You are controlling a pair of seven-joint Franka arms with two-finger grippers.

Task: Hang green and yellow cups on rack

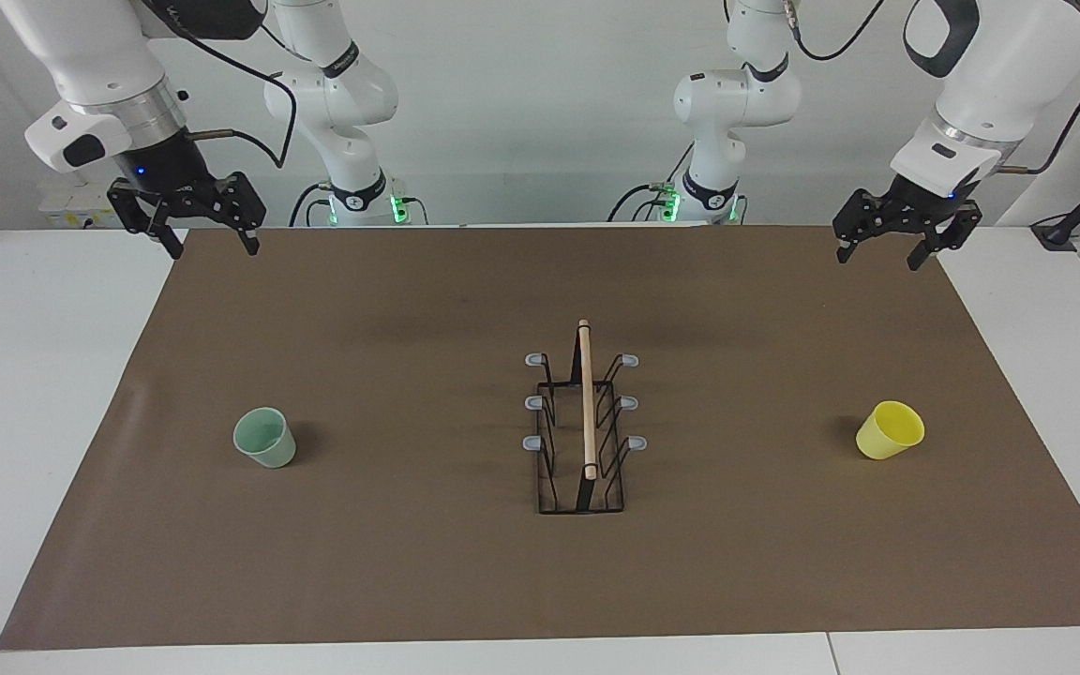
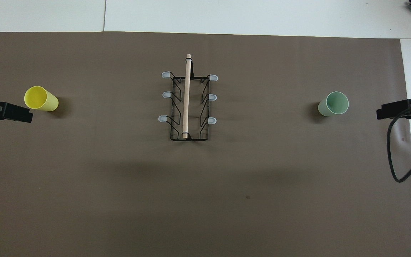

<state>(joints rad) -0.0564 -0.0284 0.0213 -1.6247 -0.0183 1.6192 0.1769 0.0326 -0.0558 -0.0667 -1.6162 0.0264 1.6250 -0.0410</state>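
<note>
The right gripper (image 1: 207,240) hangs in the air over the brown mat near its edge at the right arm's end of the table, its fingers spread apart and holding nothing. The green cup (image 1: 265,437) stands upright on the mat below it, well apart from it and about as far from the robots as the gripper. At the middle of the mat stands the rack (image 1: 582,422), its wooden rod running away from the robots and three grey-tipped prongs on each side, all bare. The yellow cup (image 1: 889,430) stands on the mat toward the left arm's end, about as far from the robots as the green one. The left gripper (image 1: 880,251) hangs released and empty over the mat's edge at that end, well clear of the yellow cup. The facing view shows both grippers whole, up in the air. The overhead view shows only a dark piece of each at the frame's sides, and there the left piece (image 2: 5,111) appears just beside the yellow cup (image 2: 41,99).
</note>
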